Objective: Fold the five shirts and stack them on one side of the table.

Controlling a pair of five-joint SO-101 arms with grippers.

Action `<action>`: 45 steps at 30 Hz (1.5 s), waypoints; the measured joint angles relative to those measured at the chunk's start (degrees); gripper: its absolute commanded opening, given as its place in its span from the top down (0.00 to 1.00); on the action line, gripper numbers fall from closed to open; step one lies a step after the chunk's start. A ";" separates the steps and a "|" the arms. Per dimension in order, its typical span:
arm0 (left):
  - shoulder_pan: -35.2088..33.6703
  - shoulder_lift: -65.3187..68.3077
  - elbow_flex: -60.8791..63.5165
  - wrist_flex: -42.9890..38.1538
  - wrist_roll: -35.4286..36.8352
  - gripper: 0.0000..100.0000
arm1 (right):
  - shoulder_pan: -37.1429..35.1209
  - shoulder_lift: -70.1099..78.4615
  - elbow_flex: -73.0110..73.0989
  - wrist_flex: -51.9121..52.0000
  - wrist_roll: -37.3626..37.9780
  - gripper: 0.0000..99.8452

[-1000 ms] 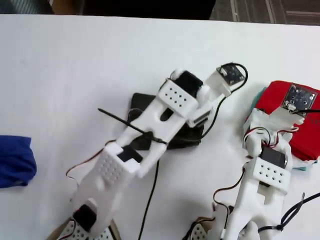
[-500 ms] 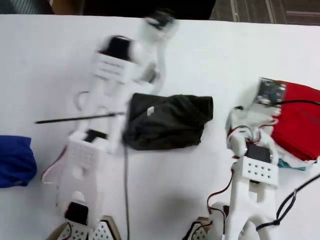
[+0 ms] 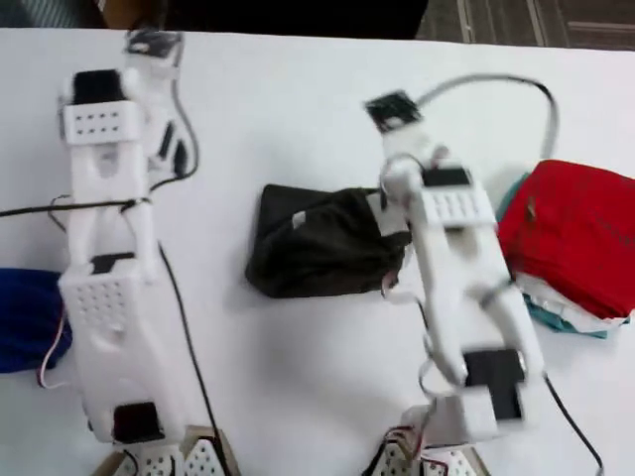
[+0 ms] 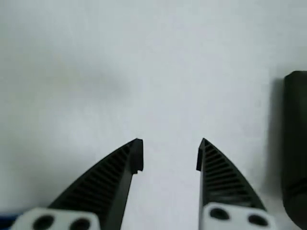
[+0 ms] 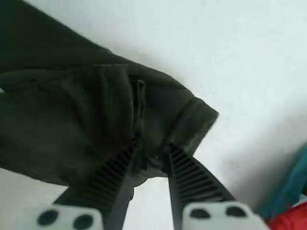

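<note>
Right tool (image 5: 153, 158) was moving over the black shirt (image 5: 72, 110) hem; left tool (image 4: 168, 155) stood open over the bench (image 4: 144, 57). A shallow pinch could slip, undoing the fold.

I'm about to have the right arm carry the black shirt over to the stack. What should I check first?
1. Right tool on the black shirt: not ok, still above the edge nearest the stack.
2. Grip firm enough to lift: cannot tell.
3. Black shirt neatly folded: not ok, it lies as a rumpled bundle.
4. Left tool out of the way: ok, open over bare table, on the side away from the stack.
5. Stack top free: ok, nothing lies on its red top layer.
6. All shirts gathered: not ok, the blue shirt lies at the opposite table edge.
</note>
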State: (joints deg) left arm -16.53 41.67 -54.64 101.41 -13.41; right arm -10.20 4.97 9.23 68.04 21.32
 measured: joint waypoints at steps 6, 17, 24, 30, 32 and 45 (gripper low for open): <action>-6.15 0.00 1.58 0.00 0.00 0.79 | -2.20 15.38 -25.14 15.65 6.95 0.80; -7.30 0.00 1.49 -3.34 0.00 0.79 | -10.11 28.40 -39.03 26.73 13.71 0.78; -7.30 0.00 -4.57 -5.80 0.00 0.79 | -9.93 31.12 -39.21 26.90 13.63 0.87; -7.21 0.00 -4.92 -7.30 0.00 0.79 | -10.02 30.95 -39.82 26.90 13.54 0.98; -7.21 0.00 -4.92 -7.82 0.00 0.79 | -10.02 30.24 -39.82 27.34 13.54 0.98; -7.30 1.41 -5.27 -9.76 0.00 0.79 | -12.75 13.36 -25.58 29.63 13.54 0.98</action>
State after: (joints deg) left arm -23.82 43.08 -59.91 91.65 -13.41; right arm -22.95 18.33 -16.35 97.67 34.86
